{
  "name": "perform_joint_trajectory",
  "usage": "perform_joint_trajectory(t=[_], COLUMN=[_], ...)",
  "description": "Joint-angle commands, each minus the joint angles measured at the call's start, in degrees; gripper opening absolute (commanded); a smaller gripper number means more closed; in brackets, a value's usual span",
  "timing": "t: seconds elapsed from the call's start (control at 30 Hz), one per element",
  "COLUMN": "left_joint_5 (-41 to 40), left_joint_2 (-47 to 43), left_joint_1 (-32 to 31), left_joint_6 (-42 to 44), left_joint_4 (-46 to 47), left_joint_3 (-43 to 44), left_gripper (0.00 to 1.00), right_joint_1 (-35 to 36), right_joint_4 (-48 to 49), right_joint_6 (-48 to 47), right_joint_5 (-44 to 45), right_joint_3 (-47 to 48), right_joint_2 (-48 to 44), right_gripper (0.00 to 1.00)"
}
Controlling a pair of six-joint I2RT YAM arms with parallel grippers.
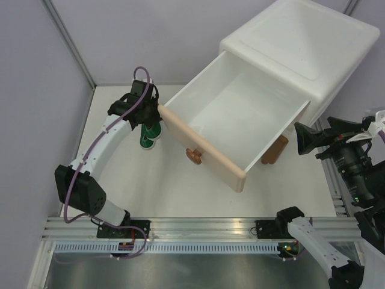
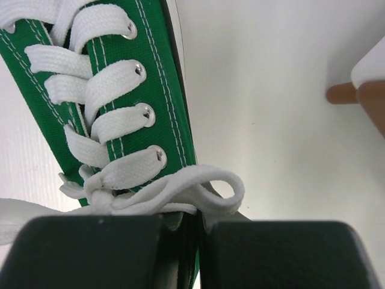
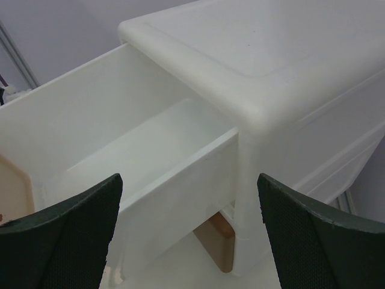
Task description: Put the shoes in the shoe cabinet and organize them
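A green sneaker [image 1: 148, 135] with white laces hangs toe-down from my left gripper [image 1: 146, 118], just left of the open drawer's beige front [image 1: 201, 150]. In the left wrist view the gripper [image 2: 201, 221] is shut on the sneaker's [image 2: 153, 84] rear edge, a lace loop lying over the fingers. The white shoe cabinet [image 1: 301, 45] stands at the back right, its upper drawer [image 1: 240, 114] pulled out and holding nothing. My right gripper [image 1: 308, 137] is open and holds nothing beside the cabinet's right side [image 3: 187, 180]. No blue shoes are in view, but a second green shoe is.
The drawer's bear knob [image 1: 194, 155] faces the near table. A brown cabinet foot [image 1: 275, 150] stands under the drawer's right corner and another shows in the left wrist view [image 2: 355, 93]. A grey wall [image 1: 36, 90] bounds the left side.
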Motion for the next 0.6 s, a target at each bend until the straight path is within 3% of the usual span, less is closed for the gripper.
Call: perform_joint_trajectory(t=[0.0, 0.4, 0.57], left_joint_5=[-3.91, 5.3, 9.88], left_joint_2=[-6.11, -11.65, -12.19], left_joint_1=[0.12, -0.67, -6.8], left_joint_6=[2.65, 6.6, 8.36], left_joint_4=[0.61, -3.45, -3.36], left_joint_3=[8.27, 29.38, 39.91], left_gripper=[0.02, 0.02, 0.02], right_joint_1=[0.32, 0.32, 0.32], right_joint_4=[0.31, -0.48, -0.57], right_joint_6=[0.26, 0.61, 0.79], right_joint_5=[0.46, 0.02, -0.77], right_joint_3=[1.28, 2.25, 2.43], right_joint_2=[-0.71, -1.15, -1.23], right_gripper=[0.96, 0.96, 0.96])
